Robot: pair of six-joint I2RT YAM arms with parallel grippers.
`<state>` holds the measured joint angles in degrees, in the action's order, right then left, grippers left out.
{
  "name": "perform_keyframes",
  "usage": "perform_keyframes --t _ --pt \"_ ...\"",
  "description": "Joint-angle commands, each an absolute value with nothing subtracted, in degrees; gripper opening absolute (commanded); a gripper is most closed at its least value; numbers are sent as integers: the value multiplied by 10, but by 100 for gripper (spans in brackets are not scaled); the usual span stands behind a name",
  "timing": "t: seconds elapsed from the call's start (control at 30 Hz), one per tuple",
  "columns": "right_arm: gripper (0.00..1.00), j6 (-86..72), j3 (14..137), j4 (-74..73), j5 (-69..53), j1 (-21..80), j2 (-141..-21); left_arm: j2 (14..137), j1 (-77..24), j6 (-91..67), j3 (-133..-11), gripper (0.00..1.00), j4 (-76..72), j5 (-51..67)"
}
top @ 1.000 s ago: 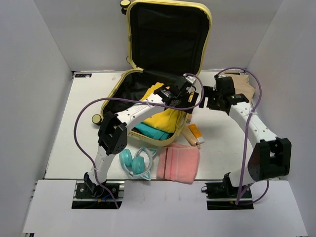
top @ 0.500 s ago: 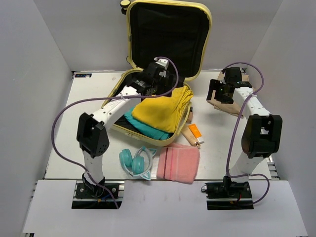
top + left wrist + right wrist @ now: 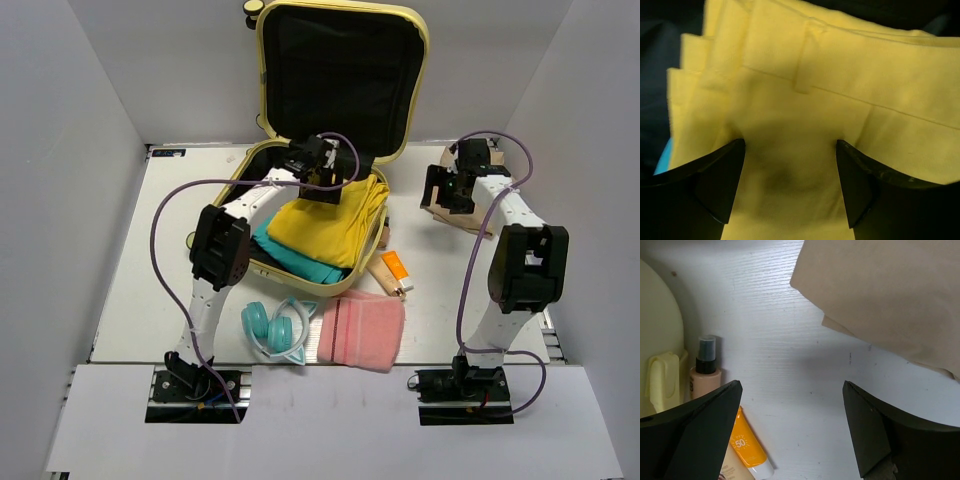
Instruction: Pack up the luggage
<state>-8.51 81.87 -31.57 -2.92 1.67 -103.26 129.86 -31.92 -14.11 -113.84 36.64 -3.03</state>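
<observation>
The luggage [image 3: 340, 80] lies open at the far middle of the table [image 3: 140, 280], its lid propped upright against the back wall and its lower shell flat in front of it. In the shell a folded yellow garment [image 3: 325, 220] lies on top of a teal garment [image 3: 290, 255]. The yellow one's right edge hangs over the shell's rim.

The left gripper [image 3: 790, 175] is low over the far end of the yellow garment. Its jaws are wide apart with the cloth spread beneath them and nothing pinched. The right gripper [image 3: 792, 430] hovers over bare table to the right of the case, just beside a folded beige cloth [image 3: 890, 295]. It too is wide open and holds nothing.

The step in hand looks like settling the yellow garment into the shell, while the right arm lines up on the beige cloth as the next piece to load.

Much is not yet packed: the sunscreen tube [image 3: 747, 450] and small pump bottle [image 3: 704, 372] by the case's right side, and the teal headphones [image 3: 275, 328] and pink towel [image 3: 362, 332] nearer the arms.

The next move probably calls for the left arm to tuck in the overhanging edge or lift clear — and for the right arm to shift over the beige cloth's edge, drop, and close on all its folded layers.
</observation>
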Motion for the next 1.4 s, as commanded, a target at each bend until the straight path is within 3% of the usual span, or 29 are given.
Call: perform_keyframes --t 0.0,0.1,0.2,0.33,0.5,0.7,0.77,0.8,0.83,0.93,1.17,1.37 --pt "87 -81 837 -316 -22 9 -1027 1317 -309 -154 -1148 83 472 -144" --pt "87 -87 834 -314 -22 7 -1029 1302 -305 -162 -1111 82 492 -214" --pt "87 -90 831 -308 -25 6 -1033 1288 -289 -194 -1072 78 511 -213" --pt "87 -82 835 -305 -40 6 -1038 1295 -283 -191 -1086 79 533 -213" --pt "87 -69 838 -307 -62 7 -1032 1271 -306 -150 -1137 93 511 -154" --pt "87 -78 854 -310 -43 8 -1027 1163 -364 -106 -1130 99 424 -124" --pt "88 -95 876 -316 -31 -11 -1045 1141 -370 -108 -1118 90 393 -69" --pt "88 -96 881 -323 -34 -15 -1060 1138 -374 -112 -1114 72 388 -60" --pt "88 -98 890 -324 -38 -17 -1068 1141 -378 -118 -1114 65 381 -53" --pt "87 -102 934 -334 -49 -19 -1113 1162 -392 -118 -1116 50 379 -35" --pt "87 -75 1001 -341 55 -25 -1213 1253 -400 -147 -1143 38 388 51" --pt "87 -77 1083 -384 89 -33 -1286 1285 -404 -177 -1104 37 339 81"
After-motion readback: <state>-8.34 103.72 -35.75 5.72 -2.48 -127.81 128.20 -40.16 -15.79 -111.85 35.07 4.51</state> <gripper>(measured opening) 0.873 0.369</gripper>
